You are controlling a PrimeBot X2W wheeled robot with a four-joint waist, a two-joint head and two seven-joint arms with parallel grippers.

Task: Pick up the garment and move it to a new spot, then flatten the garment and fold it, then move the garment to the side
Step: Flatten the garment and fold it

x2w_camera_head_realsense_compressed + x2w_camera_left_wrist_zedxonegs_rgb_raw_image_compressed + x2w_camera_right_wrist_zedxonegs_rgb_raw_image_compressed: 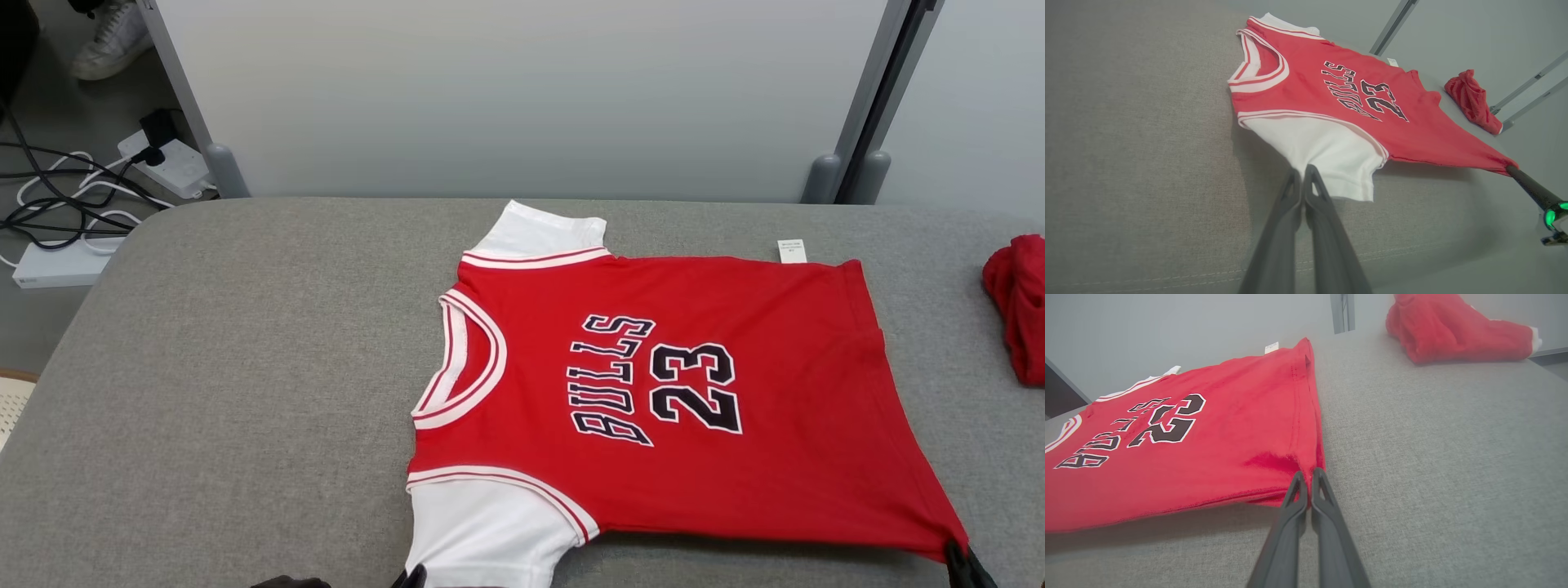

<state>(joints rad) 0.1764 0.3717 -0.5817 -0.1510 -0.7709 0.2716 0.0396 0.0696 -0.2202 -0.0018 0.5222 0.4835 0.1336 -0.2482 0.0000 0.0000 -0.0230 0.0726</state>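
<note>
The garment (775, 457) is a red jersey with white sleeves and "BULLS 23" in black, spread face up on the grey table (245, 367), neck toward the left. My left gripper (1303, 171) is shut on the edge of the near white sleeve (1331, 155); its dark tip also peeks in at the head view's bottom edge (412, 576). My right gripper (1308, 475) is shut on the near hem corner of the garment (1208, 465), which is drawn to a point and slightly raised, with a shadow under it. That gripper also appears at the lower right (963, 563) and in the left wrist view (1511, 167).
A crumpled red cloth (1020, 302) lies at the table's right edge, also seen in the right wrist view (1445, 326). A pale panel (522, 90) stands behind the table. On the floor at the far left are a power strip with cables (163, 163) and a person's shoe (110, 37).
</note>
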